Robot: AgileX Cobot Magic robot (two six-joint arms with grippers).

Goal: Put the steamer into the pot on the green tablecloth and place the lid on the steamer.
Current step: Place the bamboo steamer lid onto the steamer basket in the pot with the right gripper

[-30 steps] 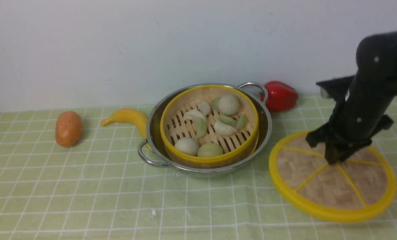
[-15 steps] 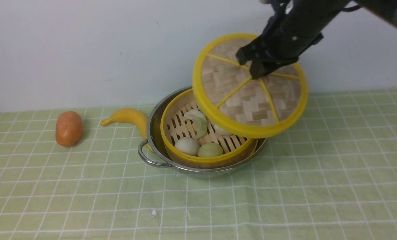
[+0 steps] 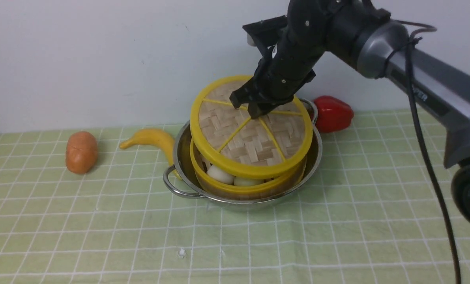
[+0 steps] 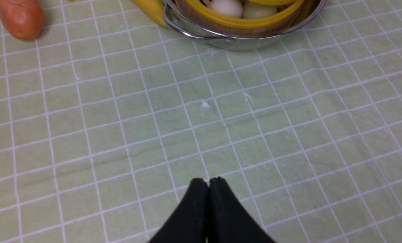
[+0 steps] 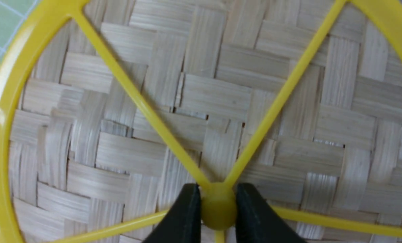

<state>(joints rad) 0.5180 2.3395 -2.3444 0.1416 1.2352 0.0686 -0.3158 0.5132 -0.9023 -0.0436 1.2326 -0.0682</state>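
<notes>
Right end effector (image 3: 254,113) held the lid (image 3: 247,139) by its knob, tilted over the steamer (image 3: 254,188); left end effector (image 4: 208,181) closed, empty.

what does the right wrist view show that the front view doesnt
Right wrist only: the right gripper pinching the centre knob of the lid from both sides. Front only: the pot, the steamer inside it, buns showing under the lid's raised near edge, a banana, a red pepper. Both: the lid's weave and yellow spokes.

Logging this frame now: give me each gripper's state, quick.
Left gripper: shut, holding nothing.
Right gripper: shut on the lid.
</notes>
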